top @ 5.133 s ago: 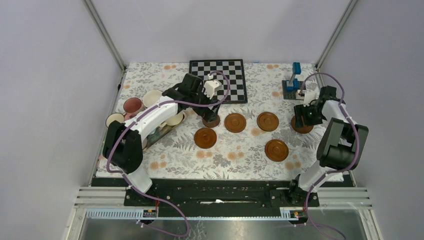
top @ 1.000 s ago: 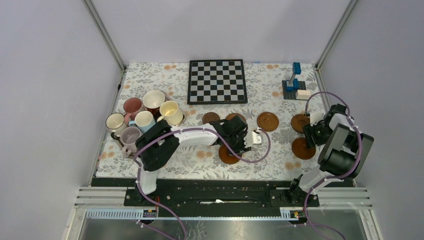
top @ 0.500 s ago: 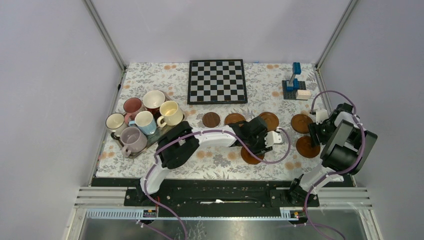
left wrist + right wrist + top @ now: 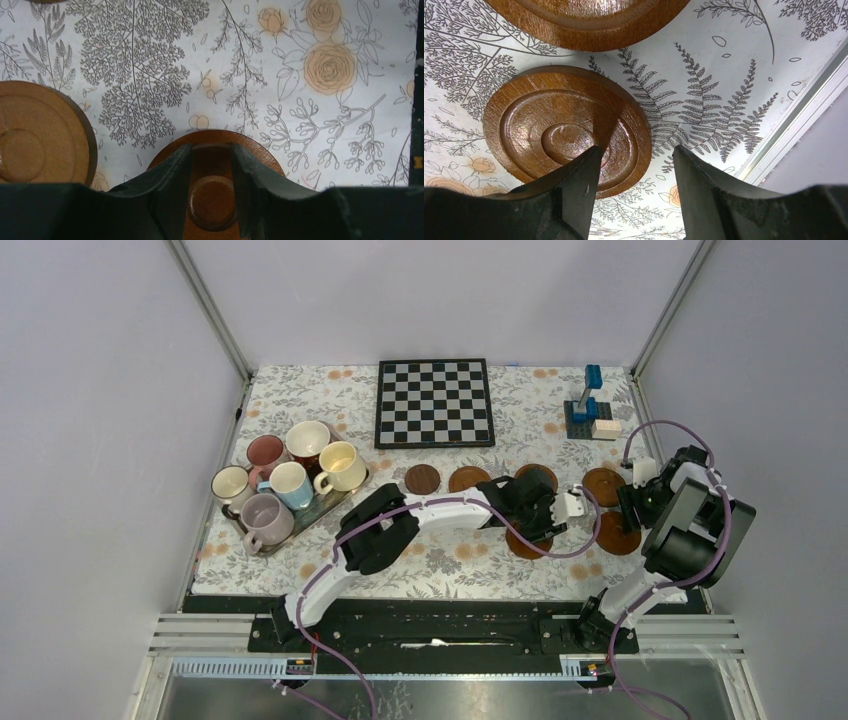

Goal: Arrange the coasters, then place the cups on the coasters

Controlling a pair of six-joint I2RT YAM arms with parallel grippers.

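Six brown coasters lie on the flowered cloth: a small dark one [image 4: 422,479], one beside it [image 4: 468,479], one [image 4: 541,473] half hidden behind my left arm, and two on the right [image 4: 603,486] [image 4: 617,533]. My left gripper [image 4: 531,528] [image 4: 211,147] is partly open on the sixth coaster [image 4: 528,545] [image 4: 212,205], its fingers pressed down either side of the round centre. My right gripper [image 4: 632,508] [image 4: 636,150] is open over the edge of the right front coaster [image 4: 559,127]. Several cups, the cream-yellow one [image 4: 341,465] among them, stand on the tray [image 4: 322,506] at left.
A chessboard [image 4: 434,402] lies at the back centre. A blue block model [image 4: 588,410] stands at the back right. The table's metal edge [image 4: 794,115] runs close past my right gripper. Another coaster [image 4: 35,135] lies just left of my left fingers.
My left gripper has slid its coaster to the right along the front of the row. The right gripper slid its coaster to the right.
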